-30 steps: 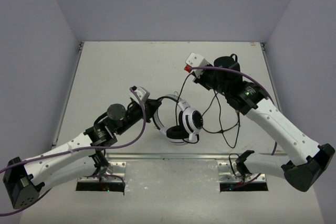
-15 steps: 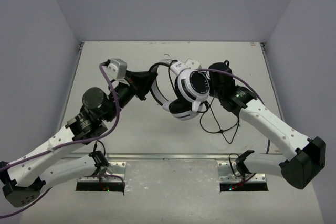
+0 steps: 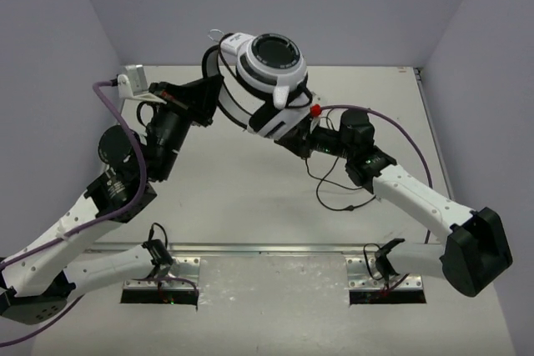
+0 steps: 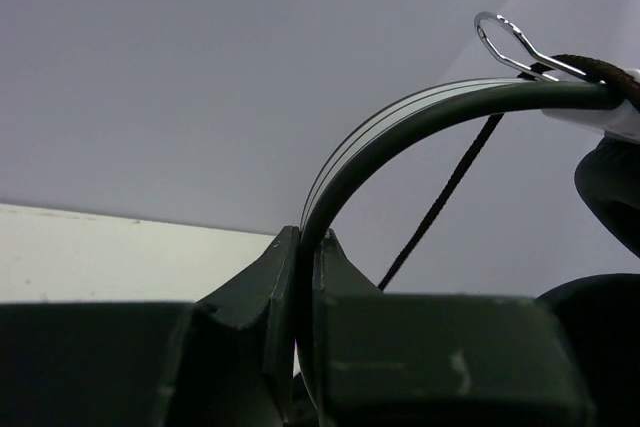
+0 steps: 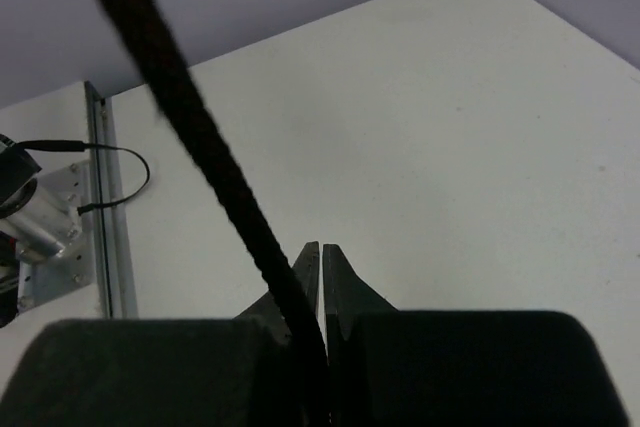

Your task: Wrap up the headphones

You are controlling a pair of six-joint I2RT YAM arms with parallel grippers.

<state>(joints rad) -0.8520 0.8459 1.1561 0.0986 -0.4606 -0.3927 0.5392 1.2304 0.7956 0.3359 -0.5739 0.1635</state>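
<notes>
The headphones (image 3: 271,57) hang high above the table, one white earcup with its outer face up, the other (image 3: 271,119) below it. My left gripper (image 3: 214,89) is shut on the thin black headband (image 4: 400,127), which arcs up out of the closed jaws (image 4: 308,239). The thin black cable (image 3: 334,193) drops from the earcups and loops on the table. My right gripper (image 3: 294,141) sits just under the lower earcup. In the right wrist view the cable (image 5: 190,117) runs down into its closed jaws (image 5: 320,247).
Grey walls close in the white table (image 3: 209,189) on three sides. A metal rail (image 3: 275,249) runs along the near edge between the arm bases. A mounting bracket with thin wires (image 5: 45,217) shows at the left of the right wrist view.
The left arm has lifted the headphones from near the table up and toward the back. The right gripper has swung left from the back right to under the earcups.
</notes>
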